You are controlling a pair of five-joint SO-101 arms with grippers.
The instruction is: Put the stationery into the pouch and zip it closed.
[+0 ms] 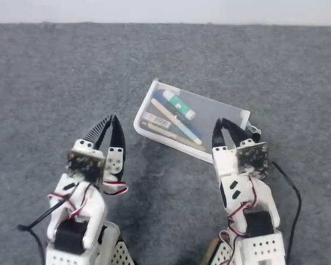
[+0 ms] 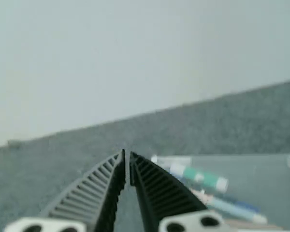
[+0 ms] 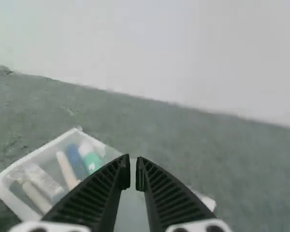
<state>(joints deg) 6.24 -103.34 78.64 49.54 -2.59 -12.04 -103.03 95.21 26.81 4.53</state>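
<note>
Stationery (image 1: pixel 176 117) is lying inside the translucent white plastic pouch (image 1: pixel 212 107), which is resting slantwise on the grey fabric-covered table (image 1: pixel 55 83). The 2 grippers are both sitting with fingers pressed together, grasping nothing. The left gripper (image 1: pixel 112 119) is hovering near the pouch, apart from it. The right gripper (image 1: pixel 219 122) is hanging over the pouch's near edge.

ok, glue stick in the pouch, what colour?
Teal-green, with white ends; the cylindrical glue stick shows best in the left wrist view.
</note>
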